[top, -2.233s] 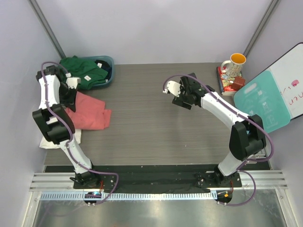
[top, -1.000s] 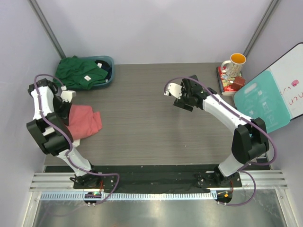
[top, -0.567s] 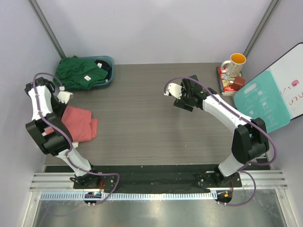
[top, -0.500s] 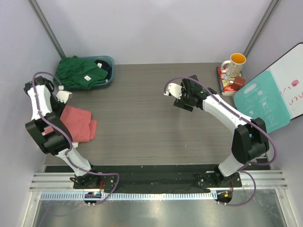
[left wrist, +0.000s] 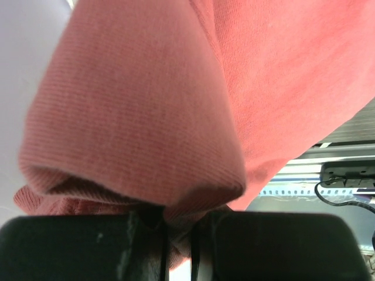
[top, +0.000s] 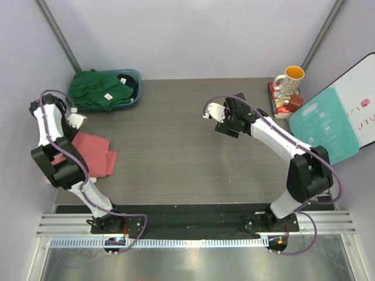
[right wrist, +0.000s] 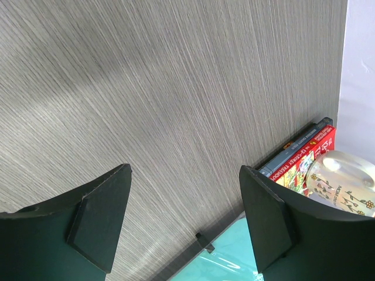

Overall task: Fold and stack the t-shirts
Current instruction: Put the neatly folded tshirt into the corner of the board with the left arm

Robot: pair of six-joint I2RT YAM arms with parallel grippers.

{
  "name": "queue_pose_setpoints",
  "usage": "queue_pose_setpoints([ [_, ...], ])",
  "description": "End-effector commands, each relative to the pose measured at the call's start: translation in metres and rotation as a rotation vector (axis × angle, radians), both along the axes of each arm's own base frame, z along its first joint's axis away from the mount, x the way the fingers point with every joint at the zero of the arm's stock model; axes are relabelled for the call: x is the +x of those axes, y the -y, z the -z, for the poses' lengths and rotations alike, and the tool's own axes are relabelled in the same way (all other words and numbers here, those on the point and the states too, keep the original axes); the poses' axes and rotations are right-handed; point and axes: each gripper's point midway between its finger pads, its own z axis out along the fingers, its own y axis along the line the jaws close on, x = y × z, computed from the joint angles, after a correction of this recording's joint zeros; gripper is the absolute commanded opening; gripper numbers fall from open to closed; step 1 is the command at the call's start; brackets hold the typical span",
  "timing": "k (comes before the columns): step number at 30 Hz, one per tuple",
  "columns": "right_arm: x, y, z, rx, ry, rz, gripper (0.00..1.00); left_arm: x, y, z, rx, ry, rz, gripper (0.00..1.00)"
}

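The coral-red t-shirt (top: 92,153) lies bunched at the table's left edge, its far end lifted. My left gripper (top: 69,124) is shut on a fold of this shirt (left wrist: 140,117), which fills the left wrist view; its fingertips (left wrist: 146,246) pinch the cloth. A dark green t-shirt (top: 96,89) with a small white label is heaped over the teal tub (top: 136,82) at the back left. My right gripper (top: 220,121) hangs open over the bare middle of the table, nothing between its fingers (right wrist: 99,216). A bit of a white t-shirt shows under the coral-red one.
At the back right stand a patterned mug (top: 289,79) on books (top: 281,102); the books (right wrist: 304,152) also show in the right wrist view. A teal board (top: 325,130) and a whiteboard (top: 360,105) lean at the right edge. The wood-grain table (top: 193,158) stretches between the arms.
My left gripper has dragged the coral-red shirt leftward and nearer, bunching it tighter at the table's left edge. The right arm has stayed still.
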Motion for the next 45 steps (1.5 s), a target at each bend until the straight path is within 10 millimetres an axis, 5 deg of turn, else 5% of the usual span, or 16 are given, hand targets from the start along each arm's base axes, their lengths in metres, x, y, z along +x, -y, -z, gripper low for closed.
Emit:
queue_pose_setpoints([
  [1,0.009,-0.005,-0.016,0.031,0.049,0.005,0.8,-0.043,-0.006,-0.016,0.026,-0.153,-0.012,0.0],
  [10,0.011,-0.008,-0.012,0.037,0.038,0.0,0.8,-0.033,-0.024,-0.011,0.102,-0.085,-0.075,0.0],
  [13,0.012,-0.007,-0.014,0.038,0.043,0.004,0.8,-0.03,-0.034,-0.011,0.163,-0.068,-0.084,0.22],
  [16,0.009,-0.006,-0.012,0.037,0.039,0.007,0.8,-0.027,-0.044,-0.014,0.228,-0.028,-0.1,0.27],
  [23,0.005,-0.005,-0.011,0.041,0.034,0.011,0.8,-0.002,-0.07,-0.039,0.402,0.163,-0.139,0.96],
  [30,0.003,-0.003,-0.013,0.039,0.038,0.011,0.8,0.018,-0.063,-0.077,0.43,0.378,-0.084,1.0],
  [35,0.003,-0.005,-0.013,0.047,0.036,0.005,0.78,0.029,0.021,-0.063,0.066,0.462,0.131,0.96],
  [36,0.003,-0.006,-0.013,0.048,0.036,0.004,0.77,0.026,0.026,-0.049,0.034,0.431,0.138,0.74],
  [37,0.003,-0.006,-0.013,0.05,0.037,0.003,0.75,0.024,0.028,-0.039,0.016,0.41,0.128,0.09],
  [38,0.004,-0.007,-0.014,0.05,0.038,0.003,0.75,0.021,0.028,-0.03,0.007,0.379,0.113,0.0],
  [43,0.001,-0.004,-0.016,0.045,0.042,0.005,0.75,0.026,0.024,0.011,-0.031,0.324,0.012,0.0],
  [45,0.0,-0.004,-0.017,0.044,0.042,0.004,0.75,0.031,0.005,0.018,0.061,0.34,-0.017,0.0],
])
